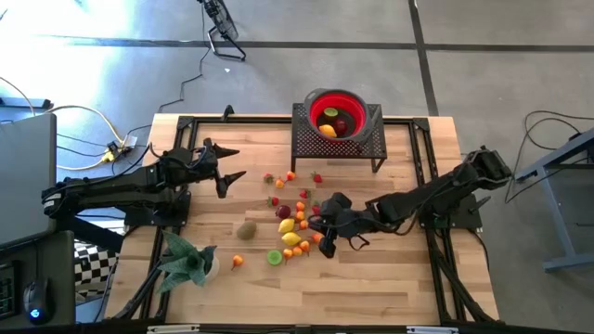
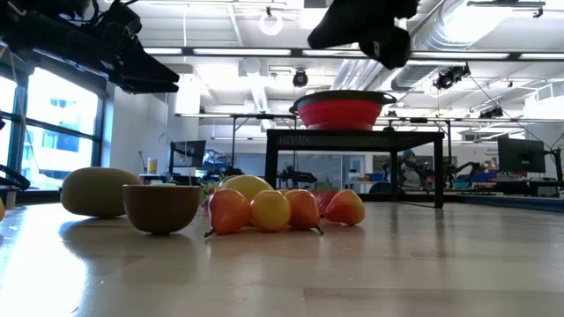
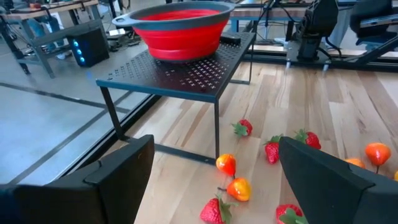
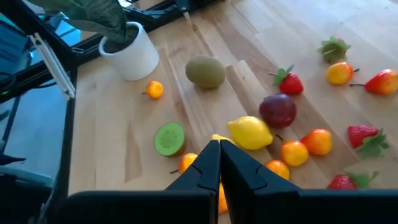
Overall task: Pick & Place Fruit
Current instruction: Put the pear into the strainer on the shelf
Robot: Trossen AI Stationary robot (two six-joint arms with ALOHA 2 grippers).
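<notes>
The fruit (image 1: 295, 224) lies scattered mid-table, from the strawberries (image 3: 242, 127) at about 12 o'clock of the heap to the halved kiwi (image 4: 170, 138) at 7 o'clock and a whole kiwi (image 4: 206, 71) out at 9 o'clock; a few pieces already sit in the red bowl (image 1: 338, 113) on the black stand (image 1: 306, 144) at the table's 12 o'clock. The right gripper (image 1: 329, 243) hangs at the heap's 4 o'clock edge, fingers pressed together with nothing visible between them. The left gripper (image 1: 227, 173) waits at the table's 10 o'clock, fingers spread wide and empty. These pieces look light, hard and smooth, so likely to roll or squirt out of a pinch; best taken across the widest middle, the lemon (image 4: 250, 133) across its short axis, strawberries by the body rather than the leaves
</notes>
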